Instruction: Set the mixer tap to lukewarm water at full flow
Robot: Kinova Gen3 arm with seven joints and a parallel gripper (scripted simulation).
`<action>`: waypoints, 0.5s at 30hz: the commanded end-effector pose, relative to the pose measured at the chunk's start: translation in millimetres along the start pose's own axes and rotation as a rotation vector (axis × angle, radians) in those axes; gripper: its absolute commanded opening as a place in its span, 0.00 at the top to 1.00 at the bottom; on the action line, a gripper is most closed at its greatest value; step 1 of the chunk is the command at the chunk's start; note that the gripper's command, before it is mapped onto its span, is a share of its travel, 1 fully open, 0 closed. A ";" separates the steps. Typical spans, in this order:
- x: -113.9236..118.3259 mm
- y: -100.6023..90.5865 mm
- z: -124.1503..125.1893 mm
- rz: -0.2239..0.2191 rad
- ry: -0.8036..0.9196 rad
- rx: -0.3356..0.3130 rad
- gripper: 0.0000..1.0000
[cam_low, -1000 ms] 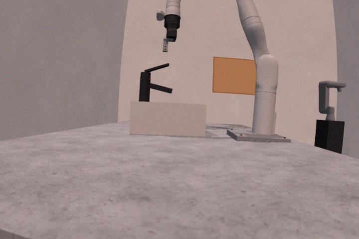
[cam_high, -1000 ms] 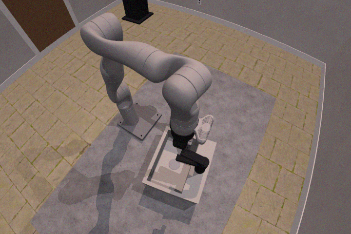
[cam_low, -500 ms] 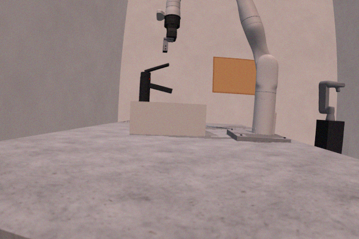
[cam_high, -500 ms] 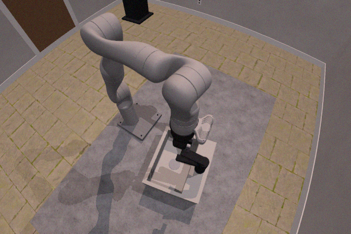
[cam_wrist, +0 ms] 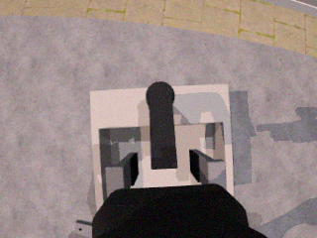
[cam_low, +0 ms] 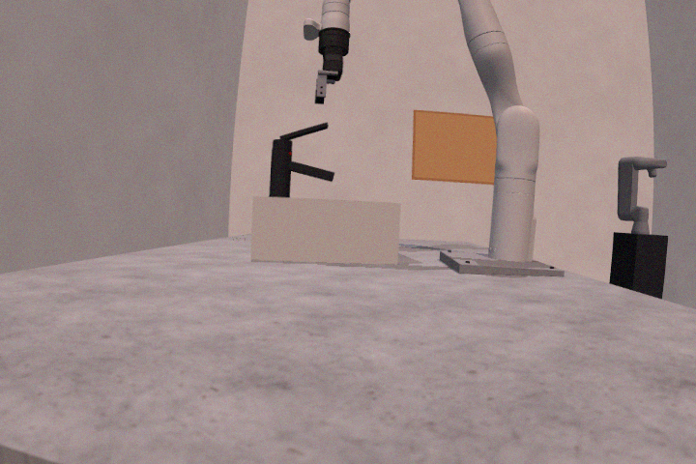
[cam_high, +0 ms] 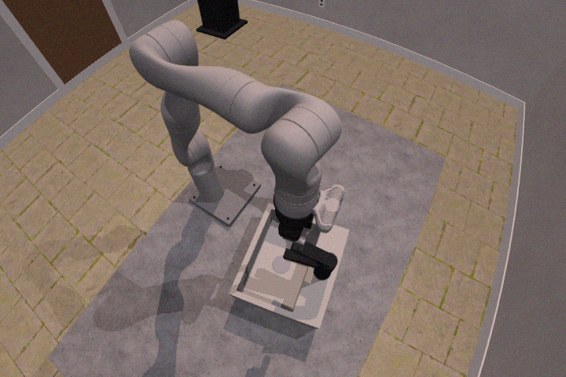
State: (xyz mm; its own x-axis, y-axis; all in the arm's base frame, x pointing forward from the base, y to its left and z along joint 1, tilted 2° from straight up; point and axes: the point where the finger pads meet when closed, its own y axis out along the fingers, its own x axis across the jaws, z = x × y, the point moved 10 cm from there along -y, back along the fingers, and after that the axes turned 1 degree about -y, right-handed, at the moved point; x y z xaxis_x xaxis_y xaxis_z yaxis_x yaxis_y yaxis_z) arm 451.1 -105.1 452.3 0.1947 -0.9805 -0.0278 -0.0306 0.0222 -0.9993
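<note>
The black mixer tap [cam_low: 280,169] stands on the deck of a pale basin [cam_high: 337,237] [cam_low: 327,232] [cam_wrist: 116,110]. Its lever [cam_low: 304,130] [cam_wrist: 162,134] slopes upward from the top of the body. In the wrist view it points out over the basin and hides the spout below. The spout [cam_low: 313,171] slopes down in the exterior view. A red dot [cam_low: 289,154] shows on the body; no blue dot is visible. My gripper [cam_low: 320,101] [cam_wrist: 163,162] is open and empty, pointing down above the lever's outer end. In the wrist view its fingers stand on either side of the lever tip, but the exterior view shows a height gap.
The basin's raised walls surround its hollow, with a round drain [cam_high: 281,265] in the bottom. The arm's base plate [cam_high: 234,209] [cam_low: 507,267] is beside the basin. A black pedestal [cam_high: 219,15] [cam_low: 638,265] stands farther off, with a grey device on it in the exterior view.
</note>
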 end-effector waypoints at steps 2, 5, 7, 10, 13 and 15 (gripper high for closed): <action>0.0 -0.8 -0.1 -0.001 0.000 0.002 0.00; 0.0 -0.8 -0.1 -0.001 0.000 0.002 0.00; 0.0 -0.8 -0.1 -0.001 0.000 0.002 0.00; 0.0 -0.8 -0.1 -0.001 0.000 0.002 0.00; 0.0 -0.8 -0.1 -0.001 0.000 0.002 0.00; 0.0 -0.8 -0.1 -0.001 0.000 0.002 0.00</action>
State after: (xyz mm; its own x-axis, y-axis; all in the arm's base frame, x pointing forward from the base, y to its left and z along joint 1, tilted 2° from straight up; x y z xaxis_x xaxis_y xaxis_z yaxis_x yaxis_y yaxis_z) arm 451.1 -105.1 452.3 0.1947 -0.9805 -0.0277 -0.0306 0.0222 -0.9993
